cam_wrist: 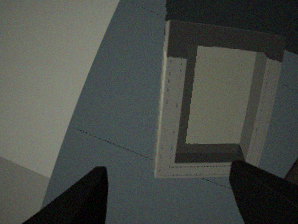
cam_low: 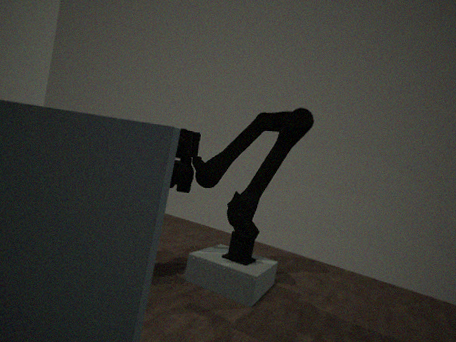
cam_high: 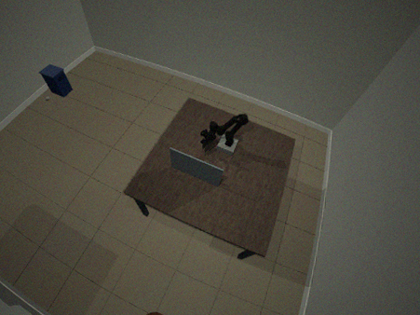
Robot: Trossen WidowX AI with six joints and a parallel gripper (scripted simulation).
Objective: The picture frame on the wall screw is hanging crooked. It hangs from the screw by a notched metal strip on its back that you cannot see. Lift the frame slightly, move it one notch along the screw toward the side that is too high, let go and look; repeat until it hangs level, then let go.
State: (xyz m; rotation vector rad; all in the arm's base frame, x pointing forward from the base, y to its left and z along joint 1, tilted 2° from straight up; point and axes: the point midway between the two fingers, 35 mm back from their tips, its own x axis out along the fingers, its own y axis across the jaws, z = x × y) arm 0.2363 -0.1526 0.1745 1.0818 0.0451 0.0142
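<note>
Item: picture frame [cam_wrist: 171, 110], light, rectangular, being presented on the near-side face of an upright blue-grey wall panel [cam_high: 195, 169] [cam_low: 71, 204] [cam_wrist: 110, 115], taking the arm's side as near; in the top and exterior views it is being hidden by the panel.

Position: in the wrist view, the frame is being seen ahead of the end effector [cam_high: 204, 136] [cam_low: 185, 160] [cam_wrist: 169, 165], mostly above the fingertips and offset to the right. Its lower right corner is being partly overlapped by the right-hand finger; contact cannot be told.

Long axis: being carried nearly upright in the wrist view, whereas the panel's side edge is being shown leaning right at the top. By that comparison, the frame's right side is being judged too high.

End effector: fingers being kept apart, nothing being clamped.

Move being called for, by judgement: the fingers being centred rightward on the frame, a slight lift being given, one notch being taken to the right. Overlong travel is being risked, the notched strip being hidden.
</note>
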